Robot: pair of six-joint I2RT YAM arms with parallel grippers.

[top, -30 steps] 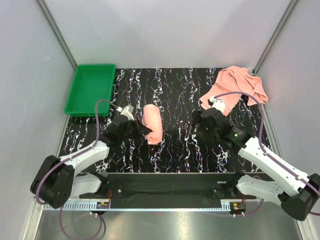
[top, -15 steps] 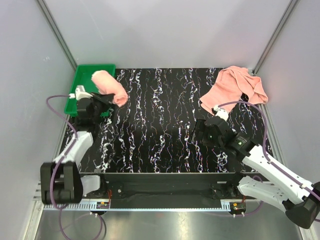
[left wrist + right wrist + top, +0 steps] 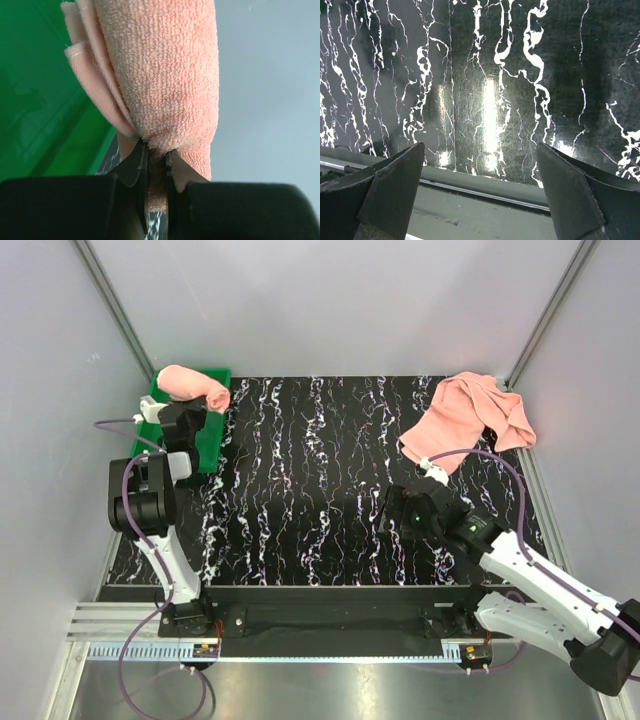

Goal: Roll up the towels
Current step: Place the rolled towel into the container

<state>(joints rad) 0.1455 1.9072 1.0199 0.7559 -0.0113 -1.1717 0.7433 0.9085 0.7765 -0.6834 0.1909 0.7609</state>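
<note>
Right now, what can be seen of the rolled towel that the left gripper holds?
The rolled towel is salmon-pink terry cloth, plain, with a soft, looped surface. It is wound into a thick roll, and loose layered edges show along one side. The left gripper is shut on one end of it, pinching the cloth between its fingertips. The roll lies crosswise over the far end of the green tray. Whether it rests on the tray cannot be told.

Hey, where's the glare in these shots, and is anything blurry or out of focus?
Right wrist view: a bright vertical glare streak on the glossy black table, framed by the open right pincer. Left wrist view: the rolled towel is sharp, the green tray behind it soft, the left pincer clamping it in shadow. Top view: evenly lit, nothing blurred.
</note>
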